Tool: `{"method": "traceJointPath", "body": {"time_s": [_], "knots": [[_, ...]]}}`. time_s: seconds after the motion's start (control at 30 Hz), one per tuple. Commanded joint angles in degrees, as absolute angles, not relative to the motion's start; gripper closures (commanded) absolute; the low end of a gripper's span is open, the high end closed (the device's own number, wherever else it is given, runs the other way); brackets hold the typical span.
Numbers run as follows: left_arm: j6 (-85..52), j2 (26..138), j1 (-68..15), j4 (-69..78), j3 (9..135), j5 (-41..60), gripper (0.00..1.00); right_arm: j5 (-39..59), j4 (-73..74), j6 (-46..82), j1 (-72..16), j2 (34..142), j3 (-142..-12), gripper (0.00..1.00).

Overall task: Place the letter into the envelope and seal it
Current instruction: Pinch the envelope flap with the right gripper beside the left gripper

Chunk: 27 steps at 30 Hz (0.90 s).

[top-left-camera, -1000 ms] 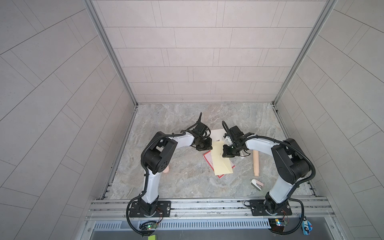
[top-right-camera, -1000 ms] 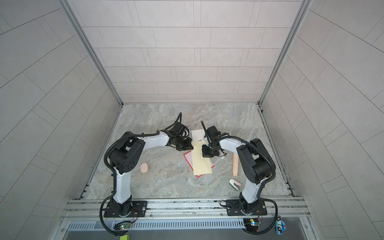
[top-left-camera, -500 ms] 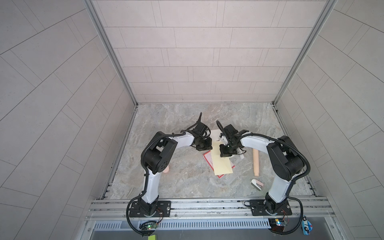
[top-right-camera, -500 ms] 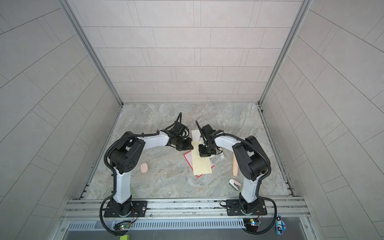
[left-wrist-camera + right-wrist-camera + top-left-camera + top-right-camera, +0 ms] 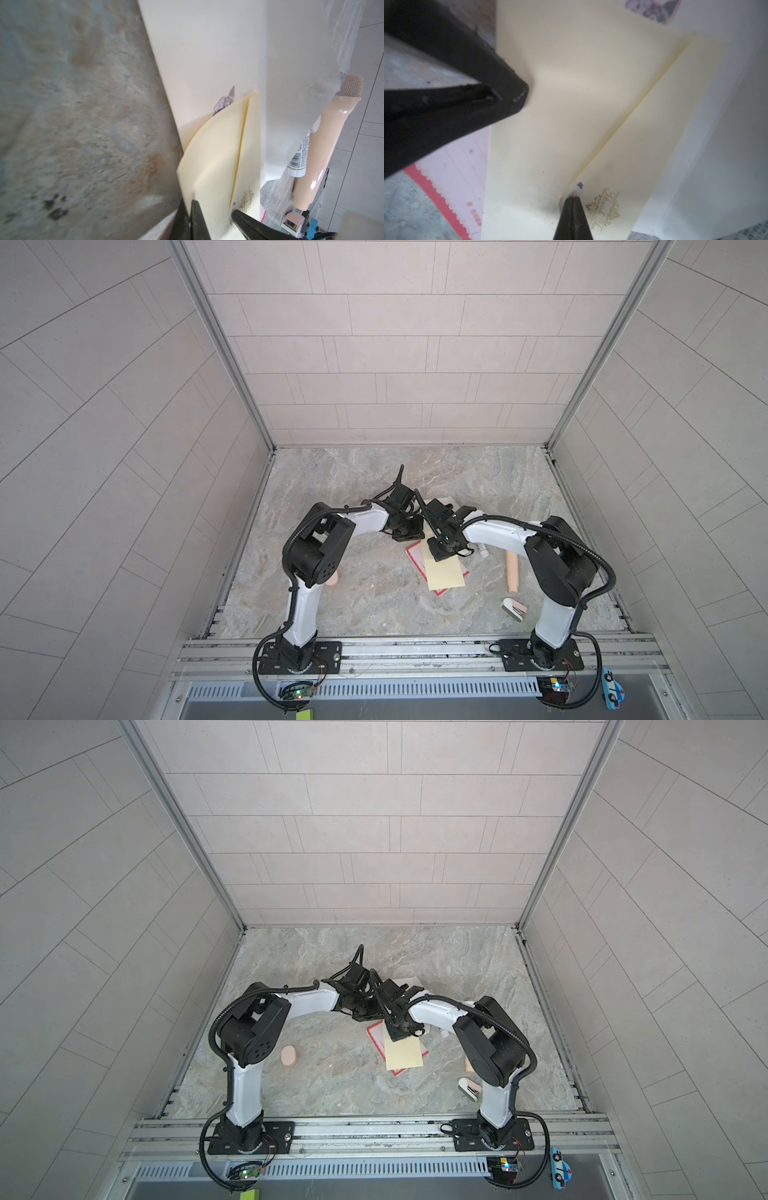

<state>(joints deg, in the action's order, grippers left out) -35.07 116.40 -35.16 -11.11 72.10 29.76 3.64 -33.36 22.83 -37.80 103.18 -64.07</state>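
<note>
Both of my pincers are occupied, and the envelope I need is the yellow paper at their tips.

In both top views my left pincer (image 5: 409, 534) and my right pincer (image 5: 441, 551) meet at mid-table over the far end of a pale yellow paper (image 5: 446, 578), whose long axis runs near to far. Only a pale corner of paper (image 5: 448, 502) shows on their far side, and I cannot tell which sheet it is.

From the left wrist, my left pincer is pinched shut on the yellow paper's lifted left edge. The yellow paper is the envelope; another sheet, cream with a purple mark (image 5: 225, 101), lies flat on the far side, partly under it. The envelope's left edge runs near to far, so I judge its long axis does too. Its flap shows a diagonal edge, but I cannot tell which way it points. The letter (image 5: 291, 62) lies partly under the envelope.

From the right wrist, my right pincer (image 5: 572, 200) is clamped on the yellow paper's diagonal edge beside the gold print (image 5: 604, 209). I judge both my pincers to be at the envelope.
</note>
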Motion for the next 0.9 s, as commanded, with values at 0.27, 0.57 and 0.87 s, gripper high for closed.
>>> {"method": "traceJointPath", "body": {"time_s": [0.27, 0.57, 0.87], "knots": [[-34.5, 117.9, -35.8, -12.8, 72.7, 29.9, 1.00, 11.4, -31.4, 22.1, -33.0, 97.2, -61.0, 1.00], [-34.5, 117.6, -35.8, -12.5, 72.3, 29.8, 1.00, 14.9, -29.2, 23.2, -33.0, 100.0, -60.6, 1.00], [-34.6, 117.5, -35.8, -12.4, 72.2, 29.7, 1.00, 13.5, -29.5, 23.2, -33.0, 104.9, -60.7, 1.00]]}}
